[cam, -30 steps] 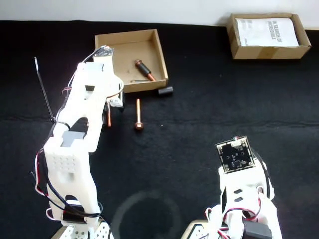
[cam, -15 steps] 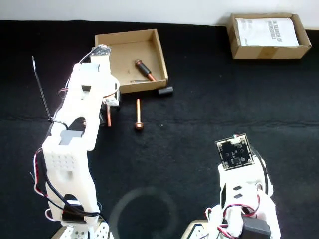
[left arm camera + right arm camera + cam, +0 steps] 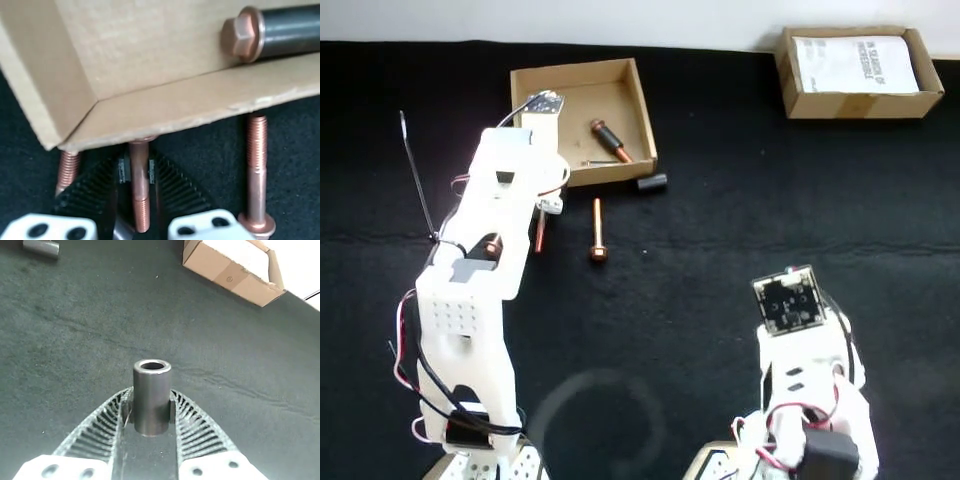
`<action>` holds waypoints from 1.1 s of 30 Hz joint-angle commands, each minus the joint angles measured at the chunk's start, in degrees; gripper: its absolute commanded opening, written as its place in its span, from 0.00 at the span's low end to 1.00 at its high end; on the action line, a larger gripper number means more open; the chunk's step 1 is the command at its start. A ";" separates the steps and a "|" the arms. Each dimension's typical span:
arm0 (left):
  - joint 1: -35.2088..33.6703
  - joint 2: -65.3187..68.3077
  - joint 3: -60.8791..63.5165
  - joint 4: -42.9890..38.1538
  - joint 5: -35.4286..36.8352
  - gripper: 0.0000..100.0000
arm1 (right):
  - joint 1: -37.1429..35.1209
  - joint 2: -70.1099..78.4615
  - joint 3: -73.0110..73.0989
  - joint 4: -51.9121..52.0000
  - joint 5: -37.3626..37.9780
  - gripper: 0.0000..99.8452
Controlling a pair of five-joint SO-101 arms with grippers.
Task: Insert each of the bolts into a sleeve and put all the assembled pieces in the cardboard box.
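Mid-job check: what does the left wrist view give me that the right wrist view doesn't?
Left wrist view: the left gripper shut on a copper bolt, the cardboard box corner holding an assembled bolt and sleeve, a loose bolt and another bolt end on the cloth. Right wrist view instead: the right gripper gripping an upright sleeve, a loose sleeve and a second box farther off. Shared: the black cloth.
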 commanded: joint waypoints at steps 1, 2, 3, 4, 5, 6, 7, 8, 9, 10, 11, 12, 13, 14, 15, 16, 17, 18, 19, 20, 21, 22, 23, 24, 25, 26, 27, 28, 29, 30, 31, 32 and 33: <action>2.07 -3.30 -1.54 4.57 -0.26 0.01 | 0.66 -0.75 5.85 -6.81 0.35 0.01; 3.12 -4.88 -1.63 7.65 -0.26 0.01 | 0.75 -0.75 8.13 -9.45 0.35 0.01; 4.09 -6.81 -1.63 9.85 -0.35 0.01 | 0.84 -0.75 9.98 -12.26 0.35 0.01; 5.23 -9.01 -1.63 11.34 -0.18 0.01 | 1.36 -0.75 11.38 -14.90 0.35 0.01; 6.11 -11.21 -1.27 12.04 -0.09 0.01 | 1.63 -0.75 12.79 -17.36 0.35 0.01; 6.99 -13.49 -1.10 12.48 -0.09 0.01 | 1.54 -0.75 14.02 -19.91 0.35 0.01; 7.60 -15.69 -1.01 12.48 0.00 0.01 | 1.54 -0.75 15.08 -22.55 0.26 0.01; 8.22 -17.89 -1.01 12.40 0.00 0.01 | 1.45 -0.75 16.22 -25.19 0.18 0.01; 8.75 -19.91 -1.01 12.31 0.26 0.01 | 1.36 -0.75 17.54 -27.65 0.00 0.01; 9.27 -22.02 -1.01 12.22 1.58 0.01 | 0.84 -0.75 18.86 -30.29 -1.58 0.01; 9.71 -23.87 -1.01 12.22 3.25 0.01 | 0.66 -0.75 19.74 -32.66 -5.01 0.01; 10.07 -25.80 -1.01 12.22 4.75 0.01 | 0.66 -0.75 20.44 -34.68 -9.41 0.01; 10.42 -27.65 -1.01 12.22 5.80 0.01 | 0.48 -0.75 20.70 -35.91 -13.98 0.01; 10.86 -29.49 -1.01 12.22 6.42 0.01 | 0.40 -0.75 20.62 -36.79 -18.55 0.01; 10.95 -31.16 -1.01 12.22 6.86 0.01 | 0.31 -0.84 20.62 -37.23 -22.24 0.01; 11.21 -32.75 -1.01 12.22 6.95 0.01 | -0.04 -0.84 20.53 -37.67 -25.41 0.01; 11.38 -34.24 -0.92 12.22 7.03 0.01 | -0.84 -0.84 20.53 -38.02 -27.96 0.01; 11.47 -35.65 -0.92 12.22 7.65 0.01 | -1.89 -0.84 20.53 -38.11 -30.07 0.01; 11.38 -36.88 -0.92 12.22 8.62 0.01 | -3.03 -0.84 20.62 -38.11 -32.18 0.01; 11.30 -38.20 -0.92 12.22 9.67 0.01 | -4.35 -0.84 20.79 -38.02 -34.37 0.01; 11.12 -39.34 -0.92 12.13 10.64 0.01 | -5.67 -0.84 21.05 -38.02 -36.31 0.01; 11.03 -40.31 -0.92 12.13 11.43 0.01 | -7.08 -0.84 21.05 -37.93 -38.33 0.01; 10.95 -41.27 -0.92 12.13 12.31 0.01 | -8.31 -0.84 21.14 -37.85 -39.82 0.01; 10.95 -42.24 -0.92 12.13 13.36 0.01 | -9.71 -0.84 21.14 -37.85 -41.23 0.01; 10.68 -43.30 -0.92 12.13 14.15 0.01 | -10.95 -0.84 21.14 -37.85 -42.29 0.01; 10.24 -44.35 -0.92 12.13 15.12 0.01 | -12.26 -0.84 21.14 -37.85 -43.16 0.01; 9.98 -45.32 -0.92 12.13 16.00 0.01 | -13.49 -0.84 21.14 -37.76 -43.78 0.01; 9.54 -46.29 -0.48 12.13 16.70 0.01 | -14.55 -0.84 21.14 -37.76 -44.13 0.01; 9.01 -47.60 0.22 11.96 16.88 0.01 | -15.60 -0.84 21.23 -37.76 -44.13 0.01; 8.57 -49.36 1.36 11.16 16.70 0.01 | -16.57 -0.84 21.23 -37.76 -44.13 0.01; 8.04 -51.56 3.03 10.02 16.62 0.01 | -17.36 -0.84 21.23 -37.76 -44.13 0.01; 7.43 -54.20 5.49 8.44 16.53 0.01 | -18.07 -0.84 21.23 -37.76 -44.13 0.01; 6.99 -57.27 8.40 6.59 16.09 0.01 | -18.77 -0.84 21.23 -37.76 -44.13 0.01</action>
